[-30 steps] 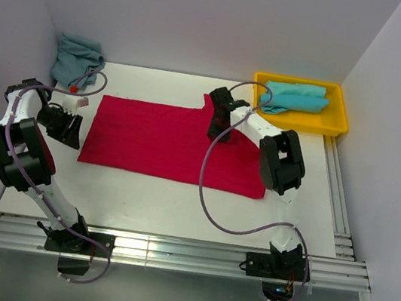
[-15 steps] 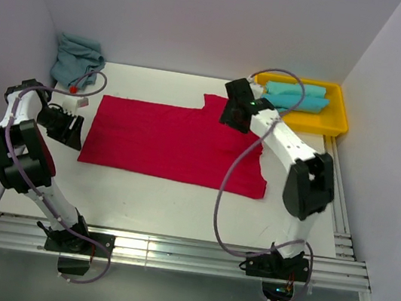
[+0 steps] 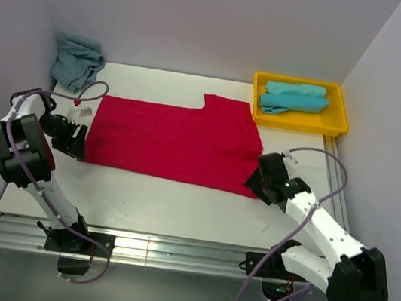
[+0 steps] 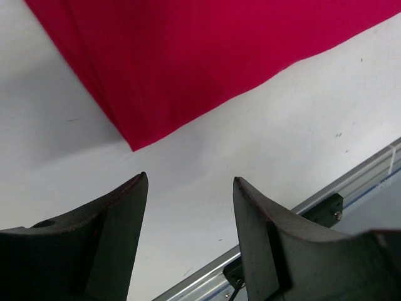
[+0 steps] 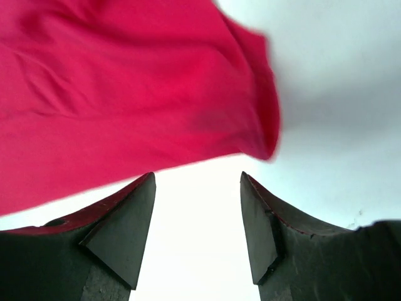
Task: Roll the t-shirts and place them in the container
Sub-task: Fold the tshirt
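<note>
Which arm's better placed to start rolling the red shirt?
Neither clearly: the left claw, open, points diagonally at the red t-shirt's near left corner. The right claw, also open, faces its near right corner diagonally.

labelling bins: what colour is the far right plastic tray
The plastic tray is yellow, clearest in top external view.

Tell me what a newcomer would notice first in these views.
The bright red t-shirt spread flat across the middle of the white table dominates. At its near corners, the left fingers and right fingers stand open, holding nothing. Far right, the yellow tray holds rolled turquoise t-shirts; another turquoise t-shirt lies crumpled in the far left corner.
</note>
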### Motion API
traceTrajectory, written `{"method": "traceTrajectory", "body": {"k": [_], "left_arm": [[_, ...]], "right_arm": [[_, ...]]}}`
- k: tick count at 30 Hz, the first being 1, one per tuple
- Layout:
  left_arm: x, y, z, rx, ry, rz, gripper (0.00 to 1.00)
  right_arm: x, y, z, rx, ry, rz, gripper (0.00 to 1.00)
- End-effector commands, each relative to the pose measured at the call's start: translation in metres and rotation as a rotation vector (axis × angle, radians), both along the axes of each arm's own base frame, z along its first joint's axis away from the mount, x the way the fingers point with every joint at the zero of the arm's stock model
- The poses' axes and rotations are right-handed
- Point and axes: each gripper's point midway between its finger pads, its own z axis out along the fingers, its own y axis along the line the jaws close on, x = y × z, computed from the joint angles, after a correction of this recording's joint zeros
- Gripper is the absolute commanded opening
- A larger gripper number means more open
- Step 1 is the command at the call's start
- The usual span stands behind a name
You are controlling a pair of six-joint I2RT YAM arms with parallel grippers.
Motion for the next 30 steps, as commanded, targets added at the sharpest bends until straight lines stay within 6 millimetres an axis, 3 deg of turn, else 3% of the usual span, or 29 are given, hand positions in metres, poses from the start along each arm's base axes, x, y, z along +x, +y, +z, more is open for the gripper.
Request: {"method": "traceTrajectory", "body": {"k": [1, 5, 13, 25, 30], "left_arm": [[-0.013, -0.009, -0.006, -0.049, 0.059, -0.015, 0.63], [-0.015, -0.012, -0.011, -0.069, 0.072, -0.011, 0.63], [-0.008, -0.016, -0.019, -0.098, 0.066, 0.019, 0.62], [0.013, -0.019, -0.031, -0.101, 0.051, 0.090, 0.61], [0.025, -0.002, -0.041, -0.005, 0.042, 0.179, 0.60]], "right_arm": [[-0.004, 0.001, 0.001, 0.099, -0.071, -0.079, 0.64], [-0.019, -0.013, -0.021, 0.101, -0.044, -0.115, 0.66], [-0.009, -0.038, -0.040, 0.122, -0.043, -0.187, 0.67], [0.005, -0.040, -0.053, 0.122, -0.025, -0.191, 0.64], [0.007, -0.040, -0.058, 0.115, -0.014, -0.176, 0.62]]}}
